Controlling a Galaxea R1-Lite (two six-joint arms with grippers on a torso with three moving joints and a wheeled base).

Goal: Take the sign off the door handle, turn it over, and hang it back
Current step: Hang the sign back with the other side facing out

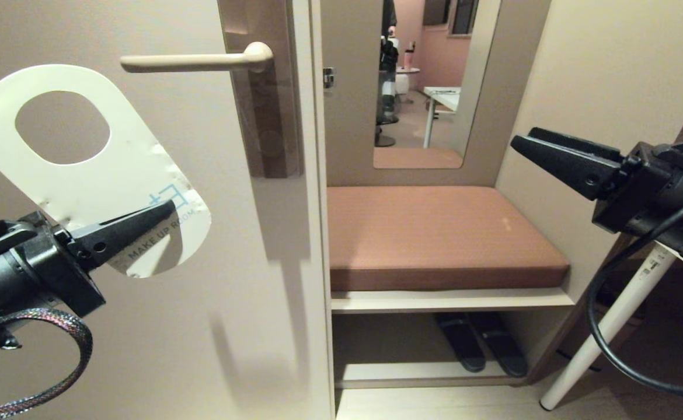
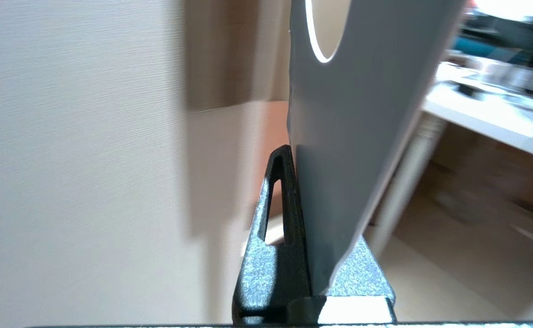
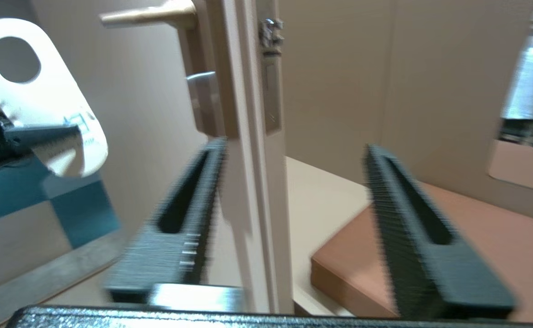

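Left pincer [image 1: 163, 211], clamped shut on the printed lower end of the sign [image 1: 93, 163], holds it off the door with its white "MAKE UP ROOM" face showing; the card's long axis tilts up and to the left, its oval hole uppermost. The door handle [image 1: 195, 60] lies bare, above and to the right of that hole (the lever's free tip points towards the sign, so the left arm is the nearer). Right pincer [image 1: 522, 143], well apart at far right, stands empty with jaws parted, pointing towards the door.
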